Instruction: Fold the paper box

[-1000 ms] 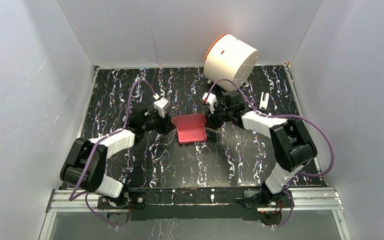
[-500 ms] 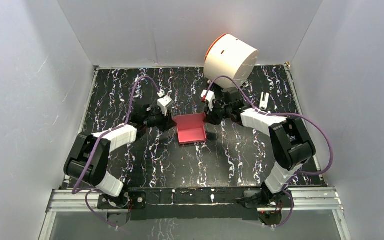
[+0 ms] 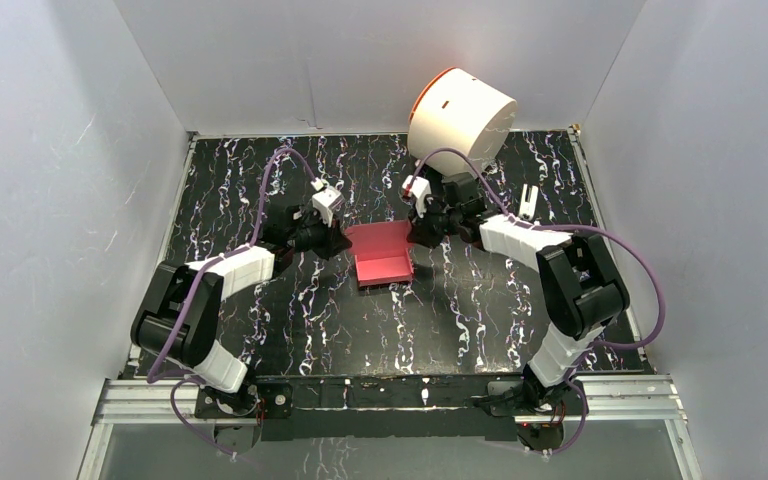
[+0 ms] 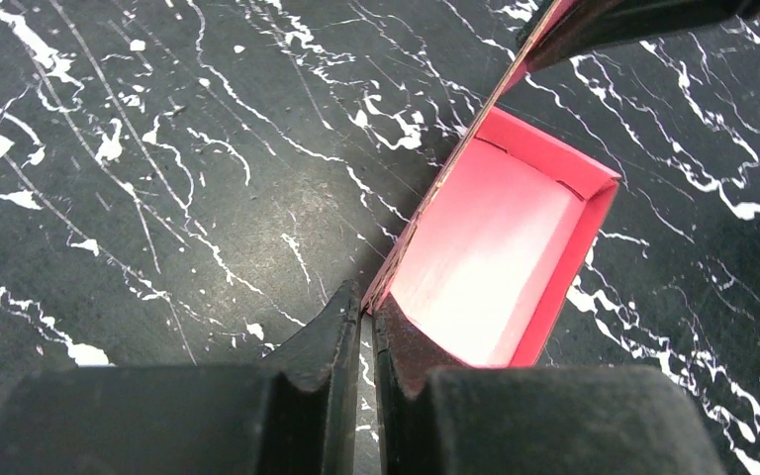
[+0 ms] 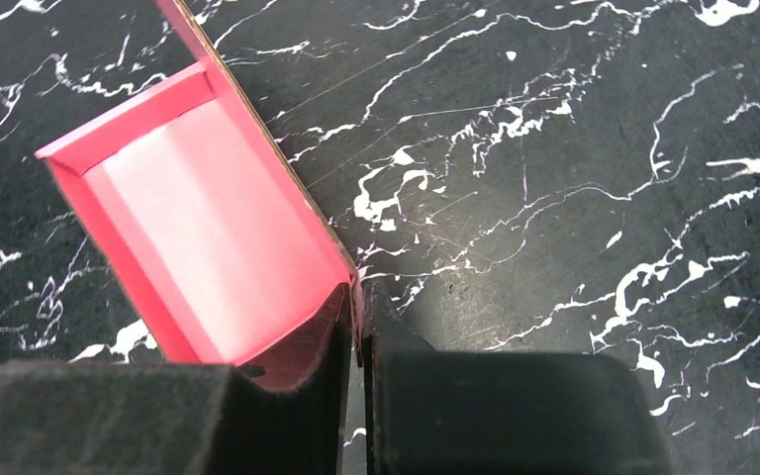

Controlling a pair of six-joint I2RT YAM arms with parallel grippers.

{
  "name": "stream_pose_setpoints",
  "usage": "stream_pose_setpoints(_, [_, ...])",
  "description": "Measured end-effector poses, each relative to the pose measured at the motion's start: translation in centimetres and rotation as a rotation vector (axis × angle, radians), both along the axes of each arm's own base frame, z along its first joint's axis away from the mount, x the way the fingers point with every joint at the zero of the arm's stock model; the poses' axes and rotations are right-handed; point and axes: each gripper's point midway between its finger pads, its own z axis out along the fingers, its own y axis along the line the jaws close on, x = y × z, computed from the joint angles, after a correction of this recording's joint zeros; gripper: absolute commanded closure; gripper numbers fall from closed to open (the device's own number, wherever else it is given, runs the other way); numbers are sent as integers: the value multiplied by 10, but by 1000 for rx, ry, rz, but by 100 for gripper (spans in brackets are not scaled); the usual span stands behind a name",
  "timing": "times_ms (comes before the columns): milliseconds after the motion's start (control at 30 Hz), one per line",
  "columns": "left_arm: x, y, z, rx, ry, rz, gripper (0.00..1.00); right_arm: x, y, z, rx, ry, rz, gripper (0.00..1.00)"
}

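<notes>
You're working in a lab test cell: plain white panels (image 3: 60, 150) box in a black marble-patterned table (image 3: 460, 320), with the left arm (image 3: 222, 277) and right arm (image 3: 520, 242) bolted to an aluminium rail (image 3: 140, 400) at its near edge.

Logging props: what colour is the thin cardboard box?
The thin cardboard box is pink-red; best in left wrist view.
</notes>
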Motion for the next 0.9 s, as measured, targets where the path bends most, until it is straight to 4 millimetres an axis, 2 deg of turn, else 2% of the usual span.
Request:
stream_pose_setpoints(400, [11, 1, -10, 91, 22, 252, 99, 11, 9, -8, -136, -26, -380, 100])
stream_pose_setpoints(600, [7, -4, -4, 126, -2, 364, 98, 7, 15, -5, -184, -87, -552, 100])
stream_pose_setpoints(900, [13, 6, 3, 111, -2, 550, 97, -1, 29, 7, -155, -161, -701, 100])
